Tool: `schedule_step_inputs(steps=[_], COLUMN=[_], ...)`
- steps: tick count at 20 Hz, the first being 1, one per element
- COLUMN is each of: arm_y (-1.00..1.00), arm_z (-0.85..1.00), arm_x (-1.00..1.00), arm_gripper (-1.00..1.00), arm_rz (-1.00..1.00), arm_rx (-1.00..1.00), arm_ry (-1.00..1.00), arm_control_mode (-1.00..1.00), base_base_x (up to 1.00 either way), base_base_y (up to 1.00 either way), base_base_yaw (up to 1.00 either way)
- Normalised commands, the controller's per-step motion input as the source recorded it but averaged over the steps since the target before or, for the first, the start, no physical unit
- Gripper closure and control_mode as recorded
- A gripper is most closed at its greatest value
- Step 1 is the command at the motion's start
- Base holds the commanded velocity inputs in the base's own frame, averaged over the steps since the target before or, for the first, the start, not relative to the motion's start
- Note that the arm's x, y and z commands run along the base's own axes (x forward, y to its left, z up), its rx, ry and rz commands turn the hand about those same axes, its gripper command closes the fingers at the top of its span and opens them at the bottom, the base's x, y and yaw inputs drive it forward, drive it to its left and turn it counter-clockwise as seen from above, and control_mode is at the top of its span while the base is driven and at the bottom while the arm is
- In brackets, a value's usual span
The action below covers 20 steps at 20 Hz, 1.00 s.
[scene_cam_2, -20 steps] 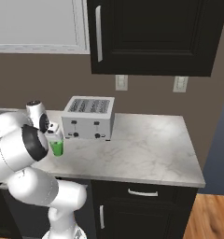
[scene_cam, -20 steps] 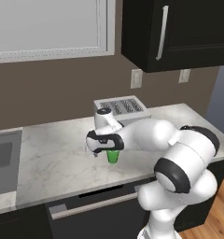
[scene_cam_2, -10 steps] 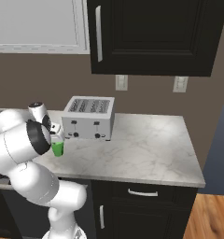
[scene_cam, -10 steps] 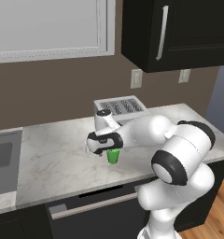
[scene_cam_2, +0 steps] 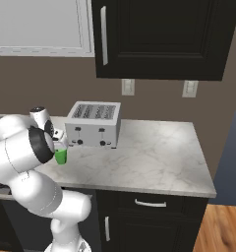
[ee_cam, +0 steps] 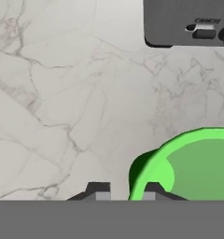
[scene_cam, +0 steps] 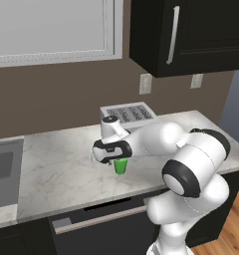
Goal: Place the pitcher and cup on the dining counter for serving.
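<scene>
The cup (scene_cam: 121, 166) is a small bright green tumbler standing upright on the marble kitchen worktop (scene_cam: 57, 172), in front of the toaster. My gripper (scene_cam: 118, 158) points down right over it. In the hand view the gripper (ee_cam: 125, 191) straddles the cup's (ee_cam: 193, 163) near rim wall, one fingertip (ee_cam: 99, 190) outside and the other inside, drawn close together on the wall. From the right base camera the cup (scene_cam_2: 60, 156) peeks out beside my arm, under the gripper (scene_cam_2: 59, 147). The pitcher and the dining counter are out of view.
A silver toaster (scene_cam: 127, 113) stands just behind the cup, against the wall; its front (ee_cam: 188, 23) shows in the hand view. A steel sink (scene_cam: 2, 172) lies at the far left of the worktop. Black wall cabinets (scene_cam_2: 159, 34) hang overhead. The worktop's front edge runs close to the cup.
The jaws have drawn together from wide open to narrow around the cup's rim. The cup has stayed in place, and the hand has hardly moved.
</scene>
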Motion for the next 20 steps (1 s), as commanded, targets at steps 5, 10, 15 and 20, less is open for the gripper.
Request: schedule_step_inputs(steps=[5,10,15,20], arm_y=[0.00,-0.03,-0.10,-0.16], arm_z=[0.01,0.31,0.60,0.60], arm_x=[-0.05,-0.10,-0.32,-0.35], arm_gripper=[1.00,1.00,1.00,1.00], arm_rz=[0.00,0.04,0.00,0.00], arm_rx=[0.00,0.00,0.00,0.00], arm_ry=[-0.01,-0.07,-0.09,-0.14], arm_control_mode=[-1.00,-1.00,-1.00,-1.00], base_base_x=[0.00,0.00,0.00,0.00], base_base_y=[0.00,0.00,0.00,0.00], base_base_yaw=[0.00,0.00,0.00,0.00])
